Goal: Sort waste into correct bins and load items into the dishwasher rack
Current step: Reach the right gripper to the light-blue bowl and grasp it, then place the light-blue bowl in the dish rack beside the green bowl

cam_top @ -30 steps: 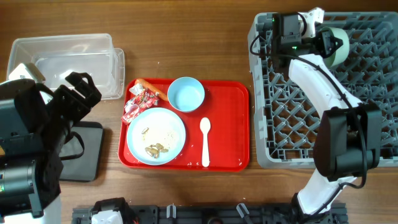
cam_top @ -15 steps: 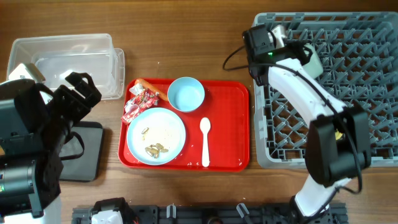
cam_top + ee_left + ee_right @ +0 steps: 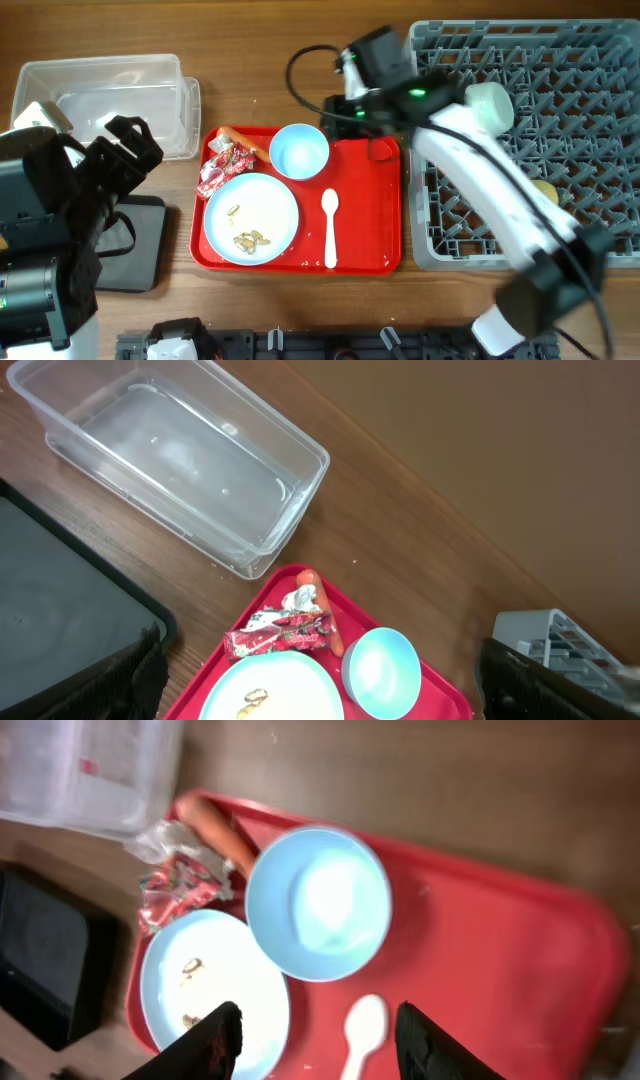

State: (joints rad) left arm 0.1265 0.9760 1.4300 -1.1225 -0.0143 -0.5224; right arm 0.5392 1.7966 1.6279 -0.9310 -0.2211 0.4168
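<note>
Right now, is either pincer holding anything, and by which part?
Nothing is held. The right pincer is open and empty near the light blue bowl; the left pincer is open and empty too.

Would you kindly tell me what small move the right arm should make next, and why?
Probably ease the right claw down onto the rim of the light blue bowl. The claw is open and empty, the bowl sits upright on the red tray ahead of it, and the mint green bowl is already in the dishwasher rack.
</note>
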